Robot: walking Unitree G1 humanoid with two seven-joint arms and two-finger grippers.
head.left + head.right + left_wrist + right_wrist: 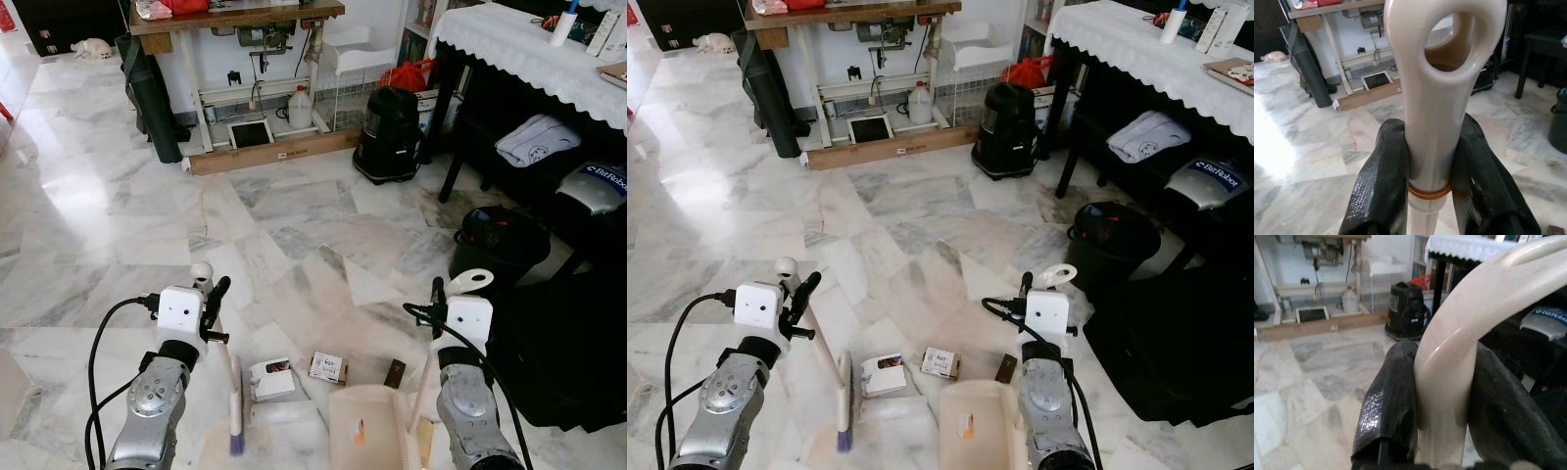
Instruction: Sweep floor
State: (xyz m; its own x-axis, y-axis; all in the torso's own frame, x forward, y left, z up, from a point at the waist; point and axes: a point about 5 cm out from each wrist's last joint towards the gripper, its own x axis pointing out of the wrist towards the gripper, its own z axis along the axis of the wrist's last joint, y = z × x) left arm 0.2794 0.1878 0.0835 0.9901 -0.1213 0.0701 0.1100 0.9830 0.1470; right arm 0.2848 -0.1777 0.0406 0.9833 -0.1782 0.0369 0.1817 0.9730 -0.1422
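Observation:
My left gripper (209, 297) is shut on the cream handle of a small broom (226, 377); its purple bristles (235, 446) rest on the marble floor between my arms. The wrist view has both black fingers (1382, 191) clamped around that handle (1436, 98). My right gripper (438, 294) is shut on the looped handle (1464, 333) of a cream dustpan (364, 428), whose tray lies flat on the floor beside the brush. Ahead of the pan lie a white carton (270, 378), a small printed packet (328, 367) and a brown scrap (394, 373).
A black bin (501, 245) and a dark bag (558, 343) stand close on the right. Farther off are a black vacuum (388, 134), a lace-covered table (529, 59) and a sewing table (240, 69) with a plank at its foot. Open marble floor (118, 225) lies ahead-left.

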